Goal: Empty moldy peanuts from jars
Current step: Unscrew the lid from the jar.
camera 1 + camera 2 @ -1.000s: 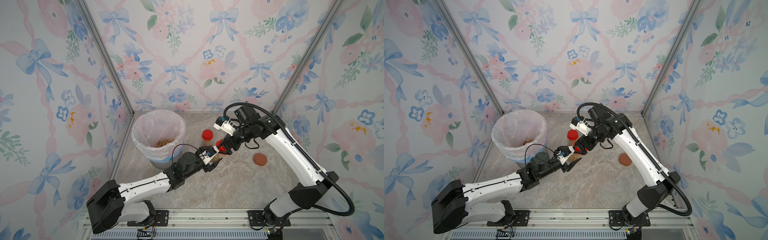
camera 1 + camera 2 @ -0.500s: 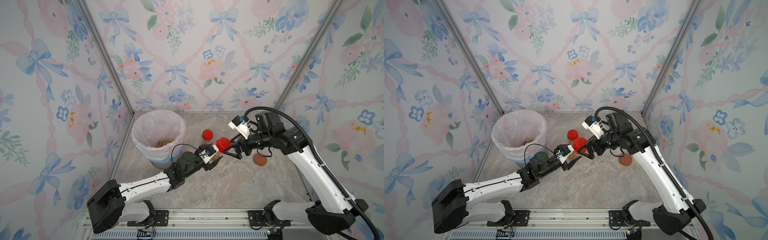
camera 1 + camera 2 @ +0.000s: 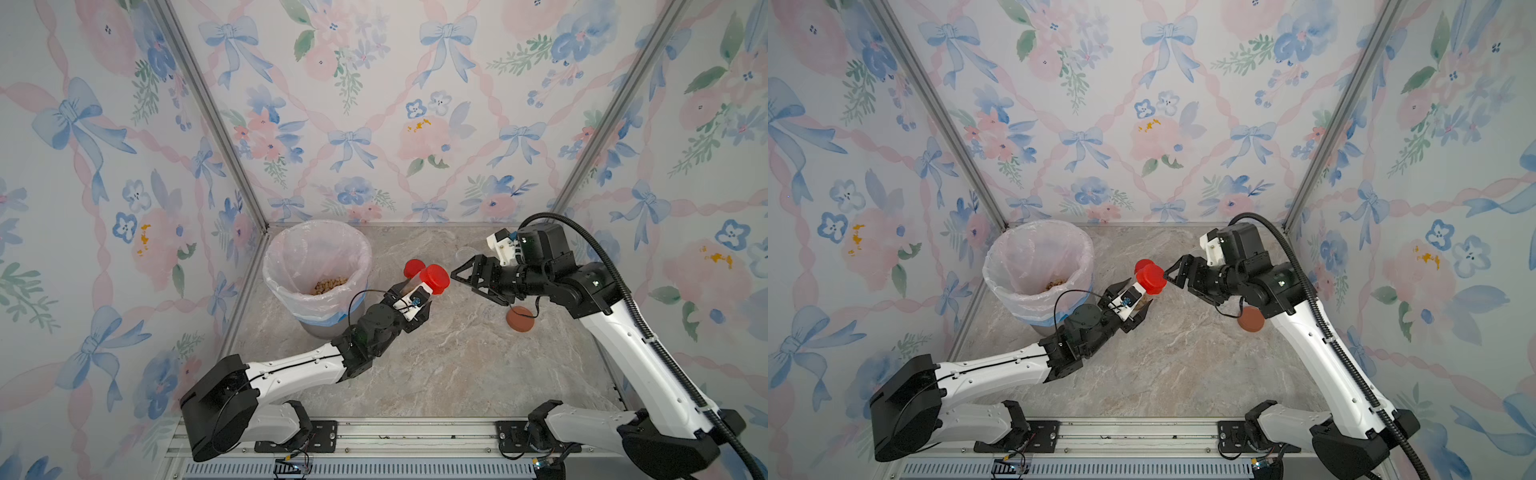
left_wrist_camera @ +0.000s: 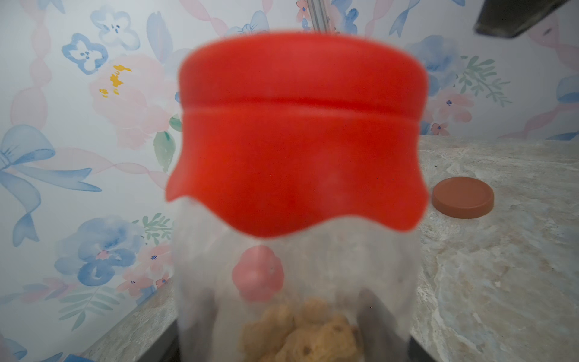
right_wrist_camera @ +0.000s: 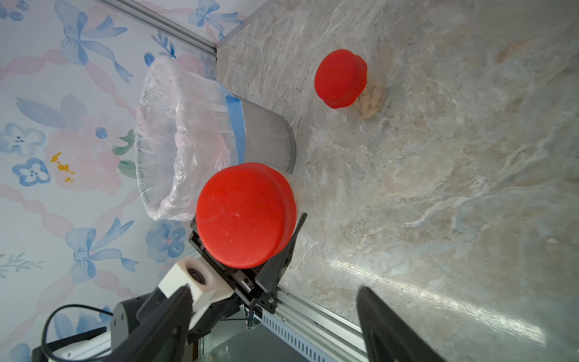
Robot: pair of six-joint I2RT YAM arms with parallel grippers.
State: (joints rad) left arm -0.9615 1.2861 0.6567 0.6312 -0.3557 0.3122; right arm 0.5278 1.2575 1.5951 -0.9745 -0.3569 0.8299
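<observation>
The moldy peanuts (image 4: 300, 332) not yet dumped sit at the bottom of a slim clear jar (image 4: 360, 260). The left gripper (image 3: 415, 296) holds it off the table, just right of the bin (image 3: 291, 245), its fingers pinching the clear body. The jar is tilted so its red lid (image 3: 435, 278) points right, toward the other arm. More peanuts (image 3: 330, 286) already lie in the bin's plastic liner.

A second ago the right gripper (image 3: 463, 280) was right up against that lid. It has since drawn back to the right, and its fingers are now spread with nothing between them, near the cap but clear of it. The lid did not go with it: in the right wrist view it is seated square on the jar. So this jar is not open yet. My guess is that the arm let go to re-grip for another turn, or its hold slipped. Nothing can be poured until the cap is off.

The second red-lidded jar (image 5: 341, 78) stands closed on the table just beyond the held one, with pale nuts showing under its cap. A loose brown lid (image 4: 462, 197) lies on the table further right.

No brand, label or writing can be read on the jars, lids or bin.
</observation>
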